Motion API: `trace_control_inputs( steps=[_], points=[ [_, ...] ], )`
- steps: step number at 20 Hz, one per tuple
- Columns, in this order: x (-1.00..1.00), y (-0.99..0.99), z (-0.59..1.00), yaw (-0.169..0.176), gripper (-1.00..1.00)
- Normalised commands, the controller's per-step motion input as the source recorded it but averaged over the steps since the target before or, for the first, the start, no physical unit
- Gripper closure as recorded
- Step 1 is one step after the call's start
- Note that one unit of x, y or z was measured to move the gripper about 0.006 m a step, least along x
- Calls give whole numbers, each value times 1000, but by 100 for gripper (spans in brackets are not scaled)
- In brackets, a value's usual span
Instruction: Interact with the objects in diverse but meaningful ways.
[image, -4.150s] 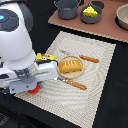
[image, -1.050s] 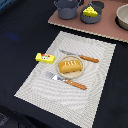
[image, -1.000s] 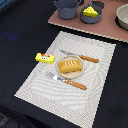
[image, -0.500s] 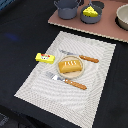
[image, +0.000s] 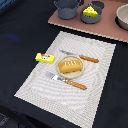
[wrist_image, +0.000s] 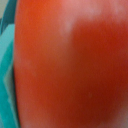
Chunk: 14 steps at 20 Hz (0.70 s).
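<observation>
On the striped placemat (image: 95, 75), bread loaf (image: 69, 66) between fork (image: 66, 81) and knife (image: 80, 56).

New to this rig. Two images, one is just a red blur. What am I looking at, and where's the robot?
The rig is one Franka Panda arm with two cameras. The exterior view looks at the scene from off the arm; the arm itself is out of that picture. It shows a striped placemat with a golden bread loaf on a small plate, a wooden-handled knife and fork either side, and a yellow butter block at the mat's edge. Behind, a tray carries a grey saucepan and a yellow holed cheese wedge in a second pot. The wrist view, from a camera on the arm, is filled by a red tomato very close up. Whether the gripper holds it cannot be told.
</observation>
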Motion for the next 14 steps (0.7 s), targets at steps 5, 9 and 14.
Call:
trace_control_inputs(
  steps=[5, 9, 14],
  points=[
    [-28, 256, -205, 5, 100],
    [0, 199, -222, 0, 100],
    [0, 129, -255, 0, 100]
  ],
)
